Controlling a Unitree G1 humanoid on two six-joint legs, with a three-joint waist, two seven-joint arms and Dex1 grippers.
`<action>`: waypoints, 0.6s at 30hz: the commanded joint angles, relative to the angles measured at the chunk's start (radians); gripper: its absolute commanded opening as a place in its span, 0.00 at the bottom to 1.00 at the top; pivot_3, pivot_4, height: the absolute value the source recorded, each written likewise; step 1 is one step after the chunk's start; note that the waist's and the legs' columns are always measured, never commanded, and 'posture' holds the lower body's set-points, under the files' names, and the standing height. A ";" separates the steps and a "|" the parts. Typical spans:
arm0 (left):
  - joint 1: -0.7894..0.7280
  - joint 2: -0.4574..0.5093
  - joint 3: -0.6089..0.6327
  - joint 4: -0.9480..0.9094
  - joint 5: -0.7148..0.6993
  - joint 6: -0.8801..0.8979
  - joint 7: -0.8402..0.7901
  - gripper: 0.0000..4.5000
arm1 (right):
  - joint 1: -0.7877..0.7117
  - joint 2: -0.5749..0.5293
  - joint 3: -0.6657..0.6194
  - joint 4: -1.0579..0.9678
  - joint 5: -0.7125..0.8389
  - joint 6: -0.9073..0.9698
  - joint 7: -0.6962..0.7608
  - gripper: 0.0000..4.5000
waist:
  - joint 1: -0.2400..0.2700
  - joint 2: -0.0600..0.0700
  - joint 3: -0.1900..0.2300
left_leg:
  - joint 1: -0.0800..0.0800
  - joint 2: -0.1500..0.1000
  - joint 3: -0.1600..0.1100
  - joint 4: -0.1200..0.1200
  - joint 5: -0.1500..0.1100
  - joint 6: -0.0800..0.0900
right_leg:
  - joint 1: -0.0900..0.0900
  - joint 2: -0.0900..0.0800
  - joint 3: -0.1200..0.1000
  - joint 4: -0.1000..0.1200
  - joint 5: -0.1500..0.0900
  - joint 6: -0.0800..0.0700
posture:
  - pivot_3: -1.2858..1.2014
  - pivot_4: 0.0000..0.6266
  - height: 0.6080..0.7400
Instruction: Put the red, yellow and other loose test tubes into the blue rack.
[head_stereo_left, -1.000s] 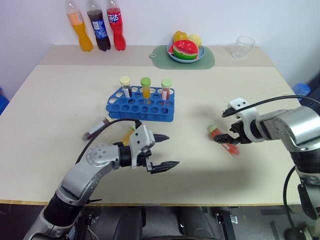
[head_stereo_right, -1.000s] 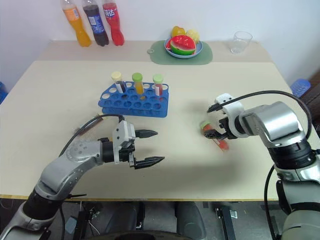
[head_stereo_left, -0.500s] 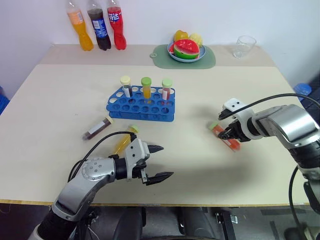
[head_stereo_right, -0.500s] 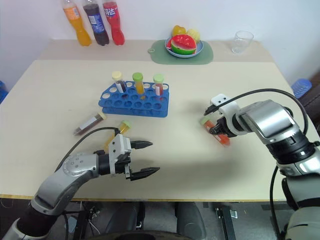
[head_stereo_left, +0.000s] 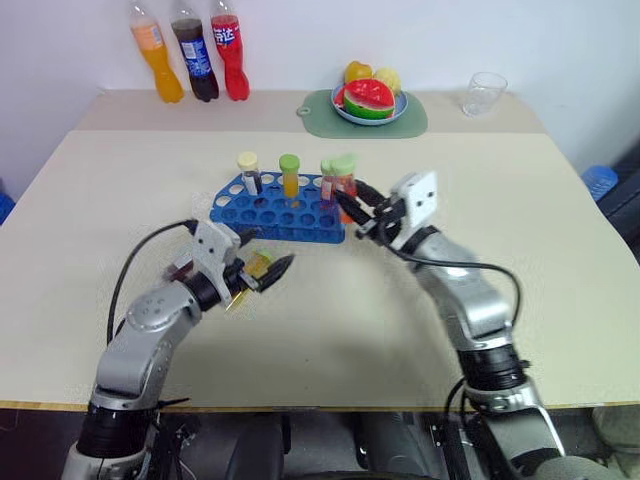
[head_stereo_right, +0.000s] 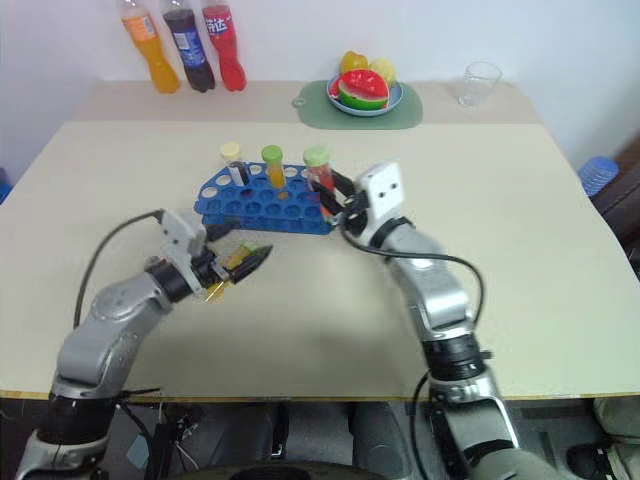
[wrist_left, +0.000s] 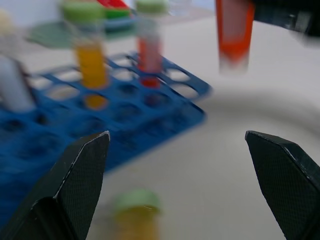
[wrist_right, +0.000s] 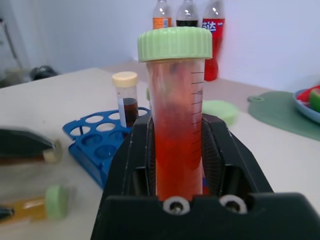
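Observation:
The blue rack (head_stereo_left: 262, 212) stands mid-table with three capped tubes upright in its back row. My right gripper (wrist_right: 177, 165) is shut on the red test tube (head_stereo_left: 344, 178) with the green cap. It holds the tube upright well above the table, near the rack's right end. The yellow test tube (head_stereo_left: 257, 265) lies on the table in front of the rack. My left gripper (wrist_left: 176, 135) is open, its fingers well above that tube. A dark brown tube (head_stereo_left: 181, 269) lies to the left, partly hidden behind my left wrist.
Three soda bottles (head_stereo_left: 192, 60) stand at the table's far left edge. A green mat with a fruit plate (head_stereo_left: 368, 104) and a clear glass (head_stereo_left: 484, 93) sit at the back.
My right gripper shut on the red tube, lifted it off the table at the right and carried it left to the rack, turning it upright. My left gripper swung left toward the yellow tube.

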 joint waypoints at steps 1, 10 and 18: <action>-0.002 0.020 0.020 -0.007 0.011 -0.002 -0.001 1.00 | -0.051 0.058 -0.019 0.064 -0.021 -0.124 -0.040 0.18 | 0.001 0.000 0.000 | -0.001 -0.001 0.000 0.000 0.000 0.000 | 0.000 -0.001 0.000 0.000 0.000 0.000 | 0.52 0.24 0.95; 0.045 0.049 0.029 -0.083 -0.025 0.070 -0.002 1.00 | -0.069 0.125 0.001 0.247 -0.072 -0.263 -0.032 0.18 | -0.003 0.001 0.001 | 0.000 0.000 0.000 -0.001 0.000 0.000 | 0.000 -0.001 0.000 0.000 0.000 0.000 | 0.52 0.24 0.95; 0.050 0.049 0.031 -0.093 -0.027 0.092 0.006 1.00 | -0.085 0.144 0.002 0.317 -0.097 -0.289 -0.040 0.18 | -0.006 0.001 0.001 | 0.001 0.000 0.000 -0.001 0.000 -0.001 | 0.000 0.000 0.000 0.001 0.000 0.000 | 0.52 0.24 0.95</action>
